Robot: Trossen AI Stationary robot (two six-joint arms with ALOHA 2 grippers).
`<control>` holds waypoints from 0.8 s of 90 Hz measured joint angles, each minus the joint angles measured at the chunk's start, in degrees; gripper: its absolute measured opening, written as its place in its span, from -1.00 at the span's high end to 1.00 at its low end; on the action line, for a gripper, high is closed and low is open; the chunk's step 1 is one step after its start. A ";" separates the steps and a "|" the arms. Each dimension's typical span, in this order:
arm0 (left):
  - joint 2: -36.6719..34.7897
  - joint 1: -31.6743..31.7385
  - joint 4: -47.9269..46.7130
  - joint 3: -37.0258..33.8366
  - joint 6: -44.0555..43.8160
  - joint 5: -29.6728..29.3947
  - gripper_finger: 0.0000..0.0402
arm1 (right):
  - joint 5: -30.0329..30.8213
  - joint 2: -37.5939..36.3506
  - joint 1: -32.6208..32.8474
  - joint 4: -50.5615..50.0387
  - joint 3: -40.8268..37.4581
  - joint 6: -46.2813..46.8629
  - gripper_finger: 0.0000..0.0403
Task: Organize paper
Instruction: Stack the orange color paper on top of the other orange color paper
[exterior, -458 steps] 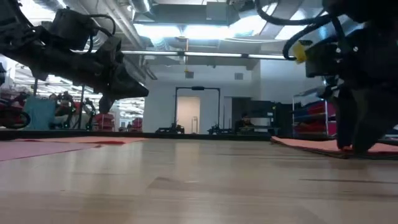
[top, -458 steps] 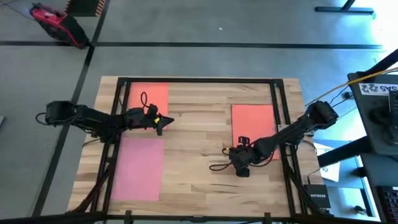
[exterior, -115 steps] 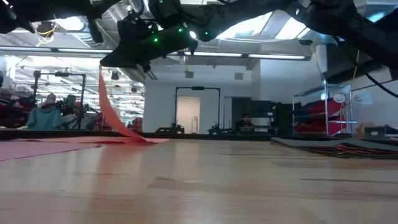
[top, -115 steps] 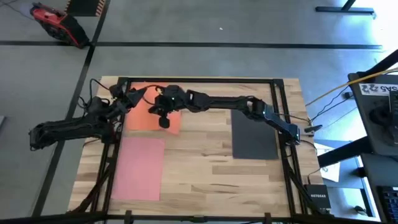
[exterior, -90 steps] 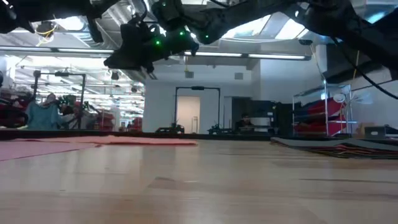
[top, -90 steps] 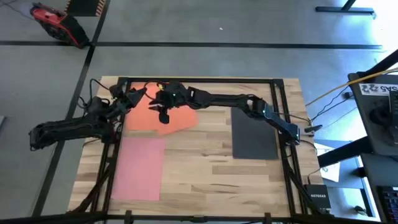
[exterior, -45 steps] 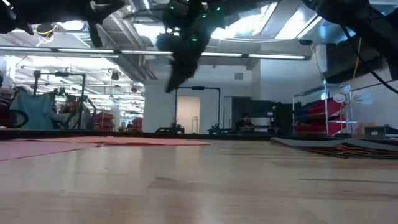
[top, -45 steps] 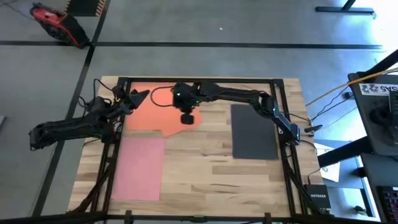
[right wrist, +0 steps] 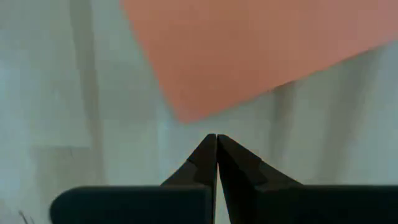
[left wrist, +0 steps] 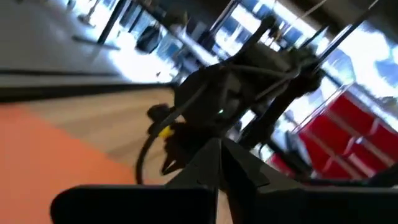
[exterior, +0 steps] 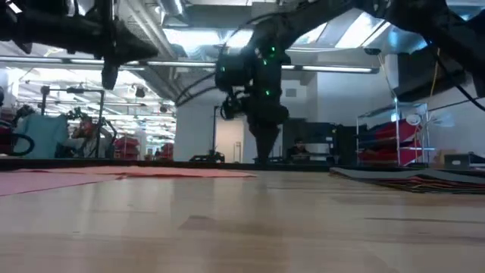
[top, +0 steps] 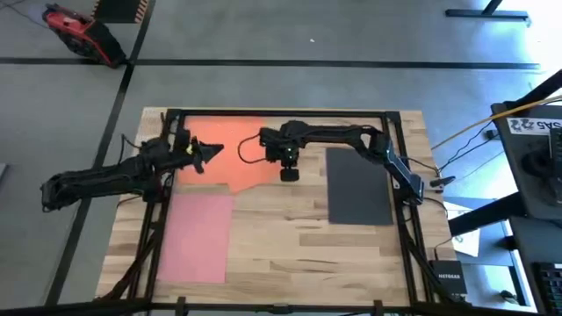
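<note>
Orange paper lay flat in the upper left of the high view, on the wooden table, with a pink sheet below it at lower left and a black sheet at centre right. The right gripper hung just past the orange paper's right corner, fingers pressed together and empty. The left gripper hovered over the orange paper's left portion, fingers likewise together.
</note>
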 joint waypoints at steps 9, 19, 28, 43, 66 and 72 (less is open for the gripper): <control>-0.31 0.01 -0.40 0.00 0.00 -0.01 1.00 | -1.75 -0.75 0.00 5.00 -4.40 0.71 1.00; -0.61 0.00 -0.66 0.19 0.28 0.00 1.00 | -5.16 -1.04 -0.10 8.13 -6.54 2.14 1.00; -0.63 -0.03 -2.04 1.96 1.95 0.15 1.00 | -5.23 -1.05 0.60 10.37 -7.10 2.22 1.00; -0.63 -0.03 -7.60 5.76 5.82 0.19 1.00 | -8.28 -0.58 0.70 16.43 -5.91 3.30 1.00; -0.61 -0.05 -14.40 8.76 7.69 0.19 1.00 | -13.49 -0.22 1.29 28.38 -5.71 8.45 1.00; -0.63 -0.08 -14.74 8.76 7.50 0.19 1.00 | -13.38 -0.22 1.63 29.49 -5.71 10.00 1.00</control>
